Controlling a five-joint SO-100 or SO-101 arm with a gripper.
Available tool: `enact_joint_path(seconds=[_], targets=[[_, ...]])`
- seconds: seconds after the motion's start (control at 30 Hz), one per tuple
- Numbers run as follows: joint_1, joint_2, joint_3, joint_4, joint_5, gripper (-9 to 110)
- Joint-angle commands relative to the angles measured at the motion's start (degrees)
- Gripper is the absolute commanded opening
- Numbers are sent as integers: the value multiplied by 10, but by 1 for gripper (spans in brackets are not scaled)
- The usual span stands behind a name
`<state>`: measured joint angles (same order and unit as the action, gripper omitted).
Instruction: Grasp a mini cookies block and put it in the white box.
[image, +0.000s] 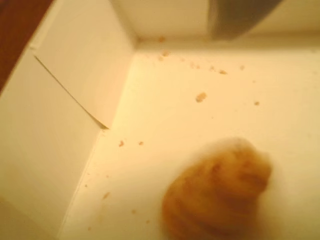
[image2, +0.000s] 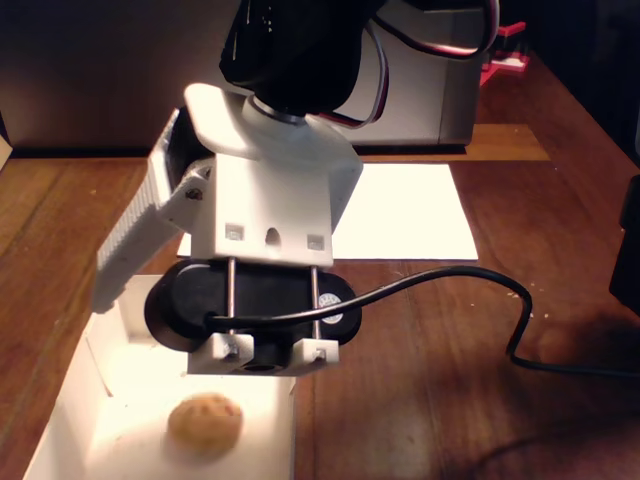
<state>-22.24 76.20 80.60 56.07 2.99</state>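
Inside the white box (image2: 70, 440), a cookie (image2: 205, 424) lies apart from the walls; the tool is about half open.

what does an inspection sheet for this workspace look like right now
surface: brown wooden table, mostly bare around the box.
job's things: one mini cookie lies on the floor of the white box, free of the gripper; in the wrist view it is blurred, at the lower right.
clutter: cookie crumbs scattered on the box floor; a flat white paper sheet behind the arm.
gripper: over the box; a white finger slants down at the left in the fixed view; about half open.
cables: a black cable runs from the wrist camera across the table to the right.
surroundings: a grey box-like unit and a red object at the back.
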Motion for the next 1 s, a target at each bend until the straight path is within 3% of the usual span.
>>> enact_joint_path(seconds=[0.0,0.1,0.23,0.3,0.37,0.5,0.77,0.97], targets=[[-3,23,-19,-3,-1,33],[3,23,-19,-2,-2,28],[21,30,-21,6,-11,5],[40,40,-35,25,-16,1],[64,68,-38,38,-29,1],[128,102,-71,83,-49,12],[304,98,-93,141,-47,11],[378,101,-93,156,-63,7]])
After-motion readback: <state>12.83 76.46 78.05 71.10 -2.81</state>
